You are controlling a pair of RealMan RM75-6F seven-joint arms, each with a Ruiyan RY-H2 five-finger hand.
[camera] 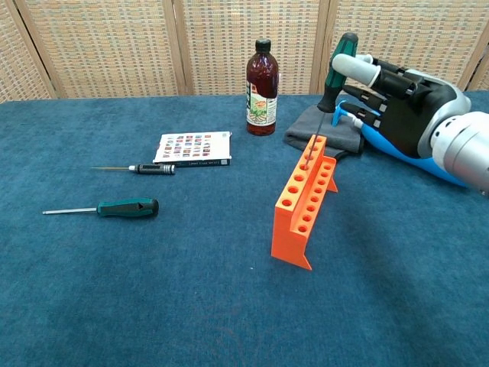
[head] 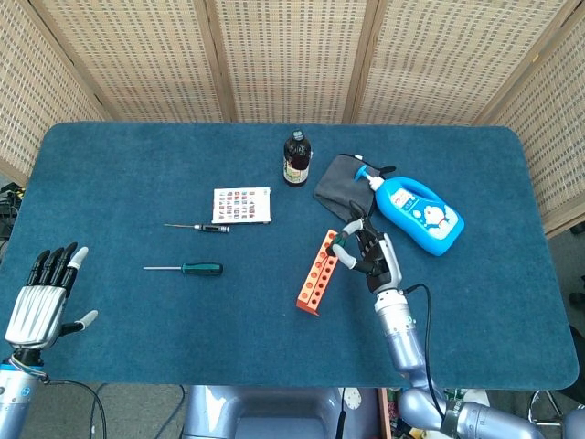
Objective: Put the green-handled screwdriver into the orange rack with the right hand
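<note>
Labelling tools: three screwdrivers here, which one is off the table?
The green-handled screwdriver gripped by the right hand, upright over the orange rack. The other green-handled one and the black one lie flat.

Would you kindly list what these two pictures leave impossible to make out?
- Tip of the green-handled screwdriver: in the chest view its thin shaft fades at the far end of the orange plastic rack, so whether it sits in a hole is unclear; in the head view the right robot hand covers it.
- Dark glass bottle: label print too small.
- Left robot hand: outside the chest view.
</note>
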